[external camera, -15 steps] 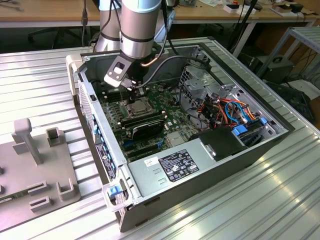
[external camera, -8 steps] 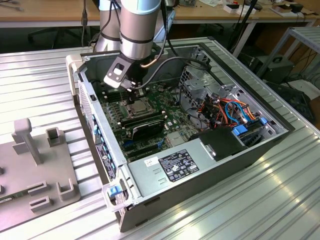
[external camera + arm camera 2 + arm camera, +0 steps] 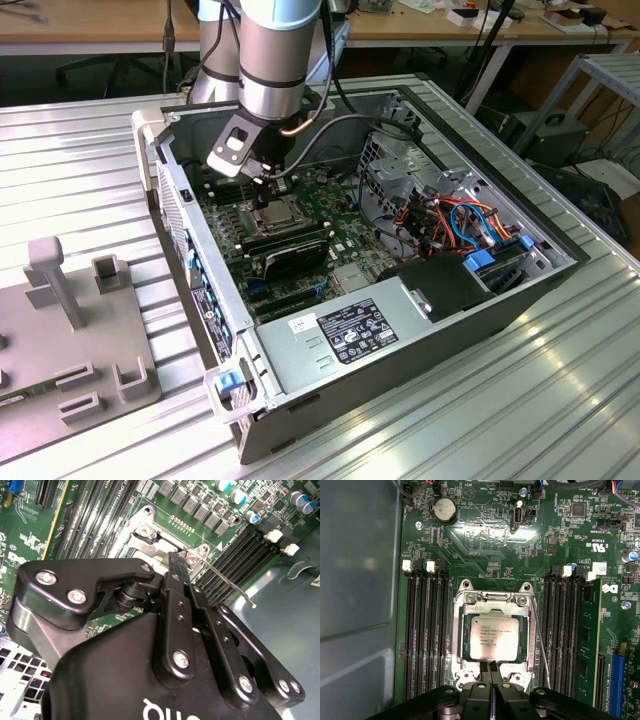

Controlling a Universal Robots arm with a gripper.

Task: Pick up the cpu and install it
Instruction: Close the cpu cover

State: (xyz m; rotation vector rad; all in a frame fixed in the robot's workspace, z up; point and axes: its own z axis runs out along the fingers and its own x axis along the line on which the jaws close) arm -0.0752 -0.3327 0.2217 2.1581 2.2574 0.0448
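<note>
— What's in the box?

— The computer case (image 3: 192,235) lies open on the ribbed bench (image 3: 80,140). The motherboard (image 3: 485,545) covers its floor. The power supply (image 3: 350,335) fills the near end in the exterior view, and a tangle of orange and blue cables (image 3: 460,222) sits toward the exterior view's right.

— And the cpu?

— The cpu (image 3: 494,637) lies flat in the socket (image 3: 492,598), in the middle of the motherboard.

— Your end effector?

— My end effector (image 3: 492,670) is clenched, and I see nothing between the fingers. The tips sit at the socket's edge, just beside the cpu.

— What crowds you there?

— Banks of memory slots (image 3: 425,635) flank the socket on both sides. One bank carries a memory stick (image 3: 587,640). A thin wire lever (image 3: 543,652) runs between the socket and that bank. A coin battery (image 3: 444,510) sits well apart.

— Anything outside the case?

— A grey fixture (image 3: 70,330) stands on the bench at the exterior view's left.
</note>
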